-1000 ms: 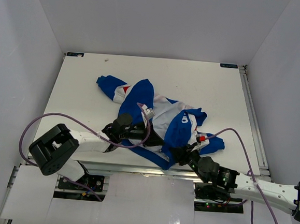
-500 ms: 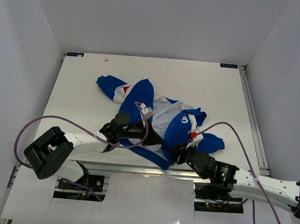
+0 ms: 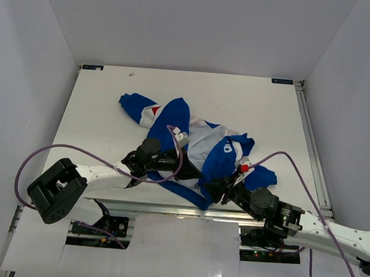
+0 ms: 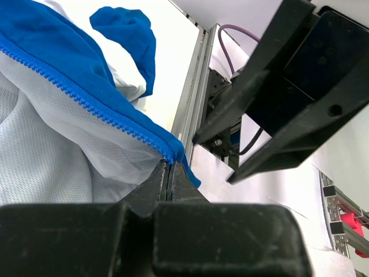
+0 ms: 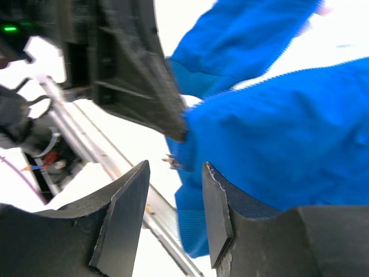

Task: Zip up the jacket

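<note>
In the left wrist view the left claw (image 4: pixel 169 174) is seen pressed together on the jacket (image 3: pixel 174 118), at the end of its blue zipper teeth (image 4: pixel 86 99). In the right wrist view the right claw (image 5: pixel 174 173) is shown apart beside a blue hem, with nothing clamped. The jacket is spread crumpled from the centre of the white surface (image 3: pixel 98 106) toward 6 o'clock, enclosed by white walls (image 3: pixel 181 23).

jacket (image 3: pixel 194 142) on table (image 3: pixel 98 106), left end effector (image 3: pixel 197 176), right end effector (image 3: pixel 217 191) at its near edge
</note>
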